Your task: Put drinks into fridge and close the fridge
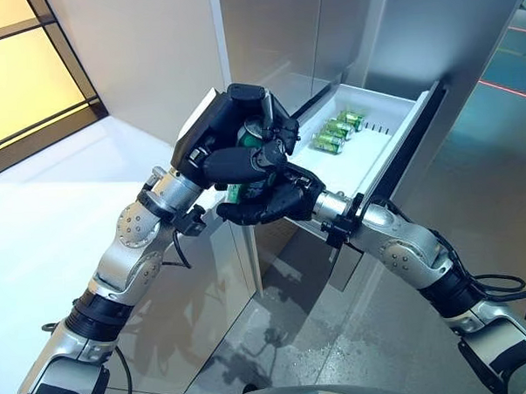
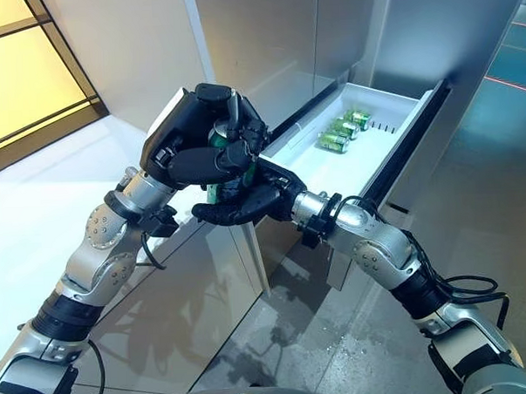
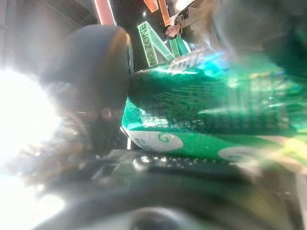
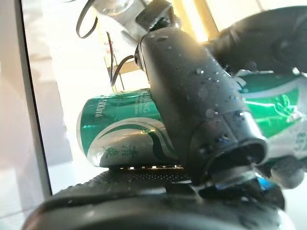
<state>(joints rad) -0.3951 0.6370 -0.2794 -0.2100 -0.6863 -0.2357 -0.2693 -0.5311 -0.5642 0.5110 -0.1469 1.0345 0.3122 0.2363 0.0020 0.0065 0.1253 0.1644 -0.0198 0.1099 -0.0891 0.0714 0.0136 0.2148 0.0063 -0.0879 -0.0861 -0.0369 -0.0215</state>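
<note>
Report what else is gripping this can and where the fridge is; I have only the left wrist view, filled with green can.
Observer: The right hand is also curled round the green can, from beneath, while the left hand grips it from above.
Operator: Now give me the fridge.
Observer: Its drawer stands pulled open just beyond the hands. The can is held at the drawer's near corner, not yet inside, and three green cans already lie side by side towards its far end.
</note>
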